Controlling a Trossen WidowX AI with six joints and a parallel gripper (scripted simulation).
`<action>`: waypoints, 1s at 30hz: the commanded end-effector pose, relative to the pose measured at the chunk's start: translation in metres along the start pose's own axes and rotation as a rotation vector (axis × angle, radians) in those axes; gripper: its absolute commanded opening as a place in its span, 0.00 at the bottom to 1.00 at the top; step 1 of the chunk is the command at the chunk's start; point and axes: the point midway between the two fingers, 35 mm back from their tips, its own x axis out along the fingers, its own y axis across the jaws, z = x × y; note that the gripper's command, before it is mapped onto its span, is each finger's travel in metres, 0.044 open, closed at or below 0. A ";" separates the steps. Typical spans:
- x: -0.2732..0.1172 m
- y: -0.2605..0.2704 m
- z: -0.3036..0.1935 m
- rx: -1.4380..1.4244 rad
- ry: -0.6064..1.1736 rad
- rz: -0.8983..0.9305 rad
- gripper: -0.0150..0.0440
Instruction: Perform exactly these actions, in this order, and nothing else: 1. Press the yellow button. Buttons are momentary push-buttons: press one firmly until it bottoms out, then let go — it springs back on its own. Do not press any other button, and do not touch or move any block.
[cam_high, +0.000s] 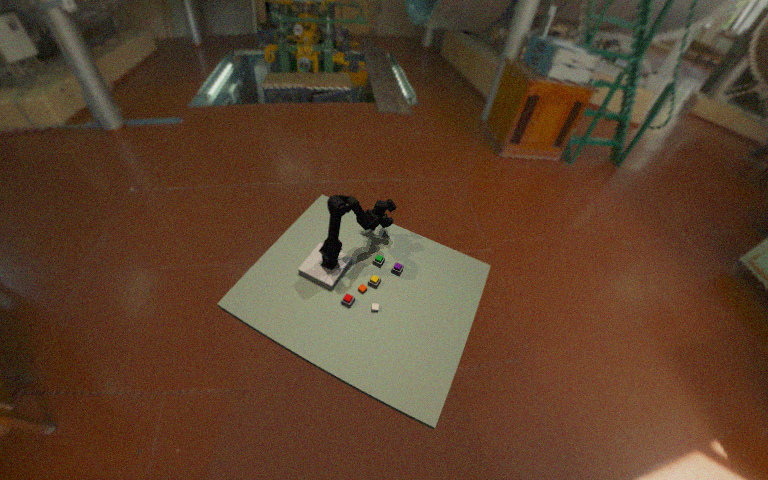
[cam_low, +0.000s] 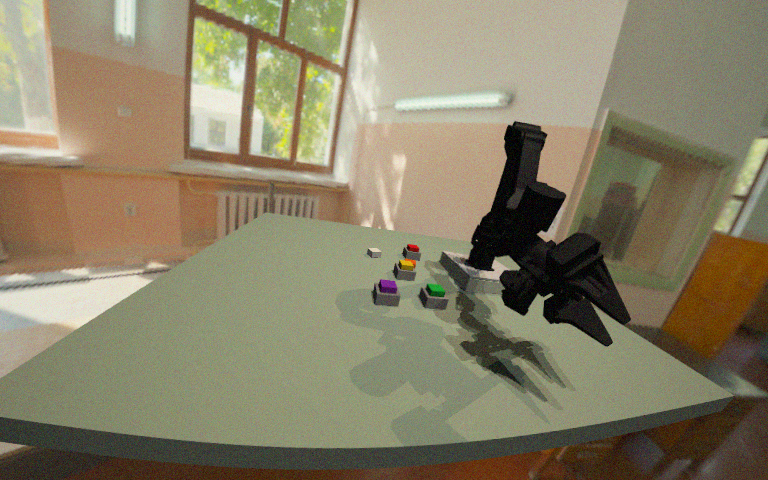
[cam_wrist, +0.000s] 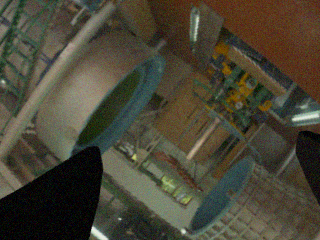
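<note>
The yellow button (cam_high: 374, 279) (cam_low: 405, 265) sits on its grey base, its cap raised, among the other buttons. My gripper (cam_high: 393, 216) (cam_low: 619, 332) (cam_wrist: 203, 150) is open and empty. It hangs high above the mat, well away from the yellow button and past the green button's side. Its fingers point away from the arm's base, and the wrist view shows no button or block, only the room.
The green button (cam_high: 378, 259) (cam_low: 434, 290), purple button (cam_high: 398, 266) (cam_low: 387, 286) and red button (cam_high: 348, 298) (cam_low: 412, 248) stand around it. An orange block (cam_high: 362, 288) lies between yellow and red. A white block (cam_high: 374, 307) (cam_low: 374, 252) lies beyond. All are on the pale green mat (cam_high: 407, 350) (cam_low: 254, 362).
</note>
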 end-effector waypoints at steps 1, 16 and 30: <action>-0.034 0.033 0.061 -0.151 -0.266 -0.001 0.93; -0.224 0.041 0.168 -0.442 -0.812 -0.535 0.93; -0.376 -0.015 0.118 -0.487 -0.640 -1.135 0.93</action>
